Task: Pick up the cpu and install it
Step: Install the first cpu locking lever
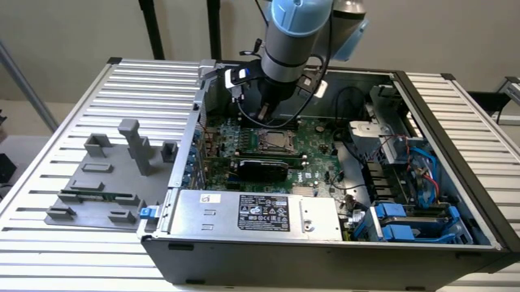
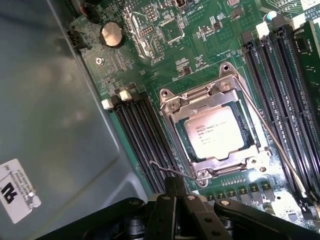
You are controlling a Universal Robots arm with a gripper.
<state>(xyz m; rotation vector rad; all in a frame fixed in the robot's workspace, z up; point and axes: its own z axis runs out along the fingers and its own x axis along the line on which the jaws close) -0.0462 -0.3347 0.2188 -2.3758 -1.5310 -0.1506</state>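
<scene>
At the near edge of the open computer case (image 1: 325, 261) the power supply (image 1: 252, 213) is lying flat, and behind it the motherboard (image 1: 313, 143) is spreading across the floor. Farther in, the cpu (image 2: 214, 132) is sitting flat within the socket frame (image 2: 227, 162), silvery top facing up (being square, it is offering no long axis). Just beyond and above it the gripper (image 2: 175, 185) is hanging with its fingers pressed together, gripping nothing; the chip is lying just ahead of the tips, apart from them.
</scene>
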